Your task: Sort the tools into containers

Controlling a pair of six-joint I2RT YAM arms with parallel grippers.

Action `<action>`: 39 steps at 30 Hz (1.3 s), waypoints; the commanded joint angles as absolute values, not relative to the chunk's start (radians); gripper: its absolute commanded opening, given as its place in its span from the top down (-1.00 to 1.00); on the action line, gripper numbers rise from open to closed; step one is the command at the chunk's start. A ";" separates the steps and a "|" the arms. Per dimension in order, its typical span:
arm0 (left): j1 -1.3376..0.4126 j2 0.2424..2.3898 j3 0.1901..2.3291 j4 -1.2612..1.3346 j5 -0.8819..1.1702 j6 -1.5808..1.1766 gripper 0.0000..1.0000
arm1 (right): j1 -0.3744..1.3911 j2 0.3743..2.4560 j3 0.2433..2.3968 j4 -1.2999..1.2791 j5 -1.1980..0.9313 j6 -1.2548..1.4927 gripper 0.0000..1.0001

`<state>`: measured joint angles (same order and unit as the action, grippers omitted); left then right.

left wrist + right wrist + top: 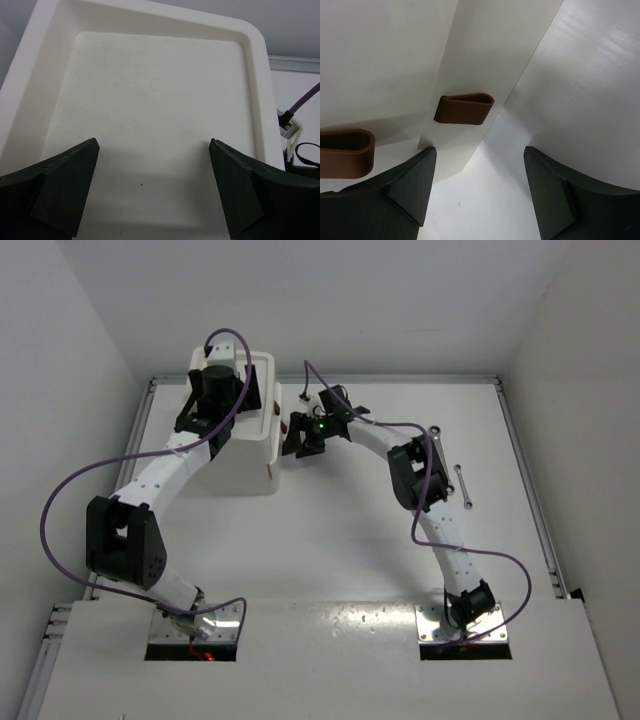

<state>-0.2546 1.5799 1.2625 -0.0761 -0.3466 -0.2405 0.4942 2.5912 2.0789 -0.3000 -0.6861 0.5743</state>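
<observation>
Drawer unit [250,462], the white plastic boxy one, sits on the far left part of the white table [330,540], and both grippers are right at it. Left gripper [153,145] hangs over the shallow rimmed top tray [255,75] with its black fingers spread wide. Just tray floor shows between them, and the raised rim runs round the far and right sides.

Right gripper [480,150] is down low beside the unit's right face, jaws wide too and gripping nothing, pointed at the box's vertical corner edge. One brown loop pull [464,108] sticks out of that face just ahead of its left finger. A second brown loop pull is further left, at the frame edge. Right of the corner it's open table.

Further out, past the right arm [432,525], two silver metal wrenches lie flat. The farther wrench [437,438] is partly hidden by the arm's elbow. The nearer wrench [461,487] lies apart from it, near the metal rail [522,475] on the table's right edge. Both have their long axis running roughly near-to-far, a bit slanted.
</observation>
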 commanded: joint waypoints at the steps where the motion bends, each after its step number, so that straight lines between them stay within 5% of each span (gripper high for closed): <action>1: -0.256 1.704 1.132 -0.529 -0.233 -0.310 -1.00 | 0.499 2.537 2.057 -0.333 -0.575 0.528 -0.46; 8: -0.256 1.704 1.132 -0.520 -0.224 -0.310 -1.00 | 0.446 2.431 1.996 -0.399 -0.380 0.450 -0.46; 39: -0.275 1.704 1.132 -0.520 -0.206 -0.310 -1.00 | 0.534 2.450 2.141 -0.258 -0.647 0.489 -0.49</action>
